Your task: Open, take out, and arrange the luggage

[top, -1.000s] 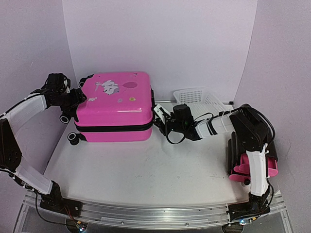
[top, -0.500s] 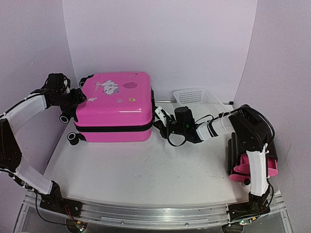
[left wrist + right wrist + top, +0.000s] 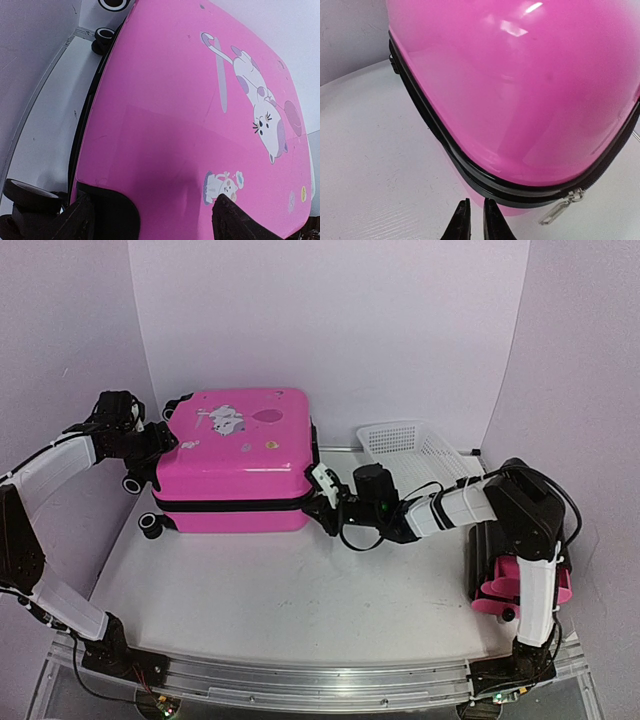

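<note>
The hot-pink luggage [image 3: 235, 455] lies flat at the back left of the table, lid up and zipped closed. My left gripper [image 3: 160, 440] stands open and wide astride its left front corner. In the left wrist view one finger [image 3: 240, 222] rests on the stickered lid [image 3: 190, 100] and the other sits beside the black corner piece [image 3: 107, 215]. My right gripper [image 3: 322, 485] is at the luggage's right front corner, just off the black zipper band [image 3: 470, 165]. Its fingertips [image 3: 476, 220] are almost together with nothing between them. A clear zipper pull [image 3: 559, 206] hangs to their right.
A white mesh basket [image 3: 410, 445] stands behind the right arm. A smaller pink-and-black suitcase sits at the right edge by the right arm's base. The luggage's small wheels [image 3: 150, 525] stick out on its left side.
My right gripper has slid left, up to the luggage's right front corner, and its jaws have narrowed. The left arm and the luggage have not moved.
</note>
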You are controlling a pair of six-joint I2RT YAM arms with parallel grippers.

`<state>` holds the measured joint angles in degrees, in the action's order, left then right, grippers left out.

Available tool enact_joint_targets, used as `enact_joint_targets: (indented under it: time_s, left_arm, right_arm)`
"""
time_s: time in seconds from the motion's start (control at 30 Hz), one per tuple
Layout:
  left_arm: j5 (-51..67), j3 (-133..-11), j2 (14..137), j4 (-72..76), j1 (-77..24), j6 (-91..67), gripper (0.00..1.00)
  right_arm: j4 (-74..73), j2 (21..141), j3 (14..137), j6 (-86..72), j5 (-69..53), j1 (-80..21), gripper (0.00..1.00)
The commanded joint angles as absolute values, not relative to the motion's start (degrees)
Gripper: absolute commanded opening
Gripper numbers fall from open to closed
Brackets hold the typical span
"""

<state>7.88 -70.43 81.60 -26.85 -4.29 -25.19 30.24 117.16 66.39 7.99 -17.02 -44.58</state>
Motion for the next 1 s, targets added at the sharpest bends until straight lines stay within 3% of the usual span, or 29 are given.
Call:
enact_joint_targets:
  time_s: [0.0, 0.1, 0.27, 0.6, 0.8, 0.97]
  left_arm:
    - [13.9, -67.3, 82.4, -37.3, -6.2, -27.4, 0.81]
    - [13.4, -67.1, 82.1, -37.3, -6.2, -27.1, 0.81]
    - [13.2, -67.3, 82.5, -37.3, -6.3, -27.0, 0.81]
    - [13.3, -67.4, 82.7, -37.2, -6.4, -26.8, 0.81]
    - [13.4, -67.8, 82.6, -37.2, -6.4, -26.7, 0.81]
    - [13.4, -67.7, 82.4, -37.3, -6.4, -26.6, 0.81]
  right_arm:
    - [29.1, 112.0, 64.9, 7.2, -14.0, -43.4, 0.15]
    - [27.6, 110.7, 63.8, 6.5, -5.4, -43.2, 0.33]
    - [27.1, 111.5, 64.6, 6.8, -1.1, -43.2, 0.48]
    - [30.0, 115.6, 68.5, 10.2, 3.6, -44.9, 0.49]
    - [31.4, 117.8, 70.8, 9.9, 9.3, -46.3, 0.44]
    - [31.8, 120.3, 73.2, 8.5, 12.3, -46.7, 0.33]
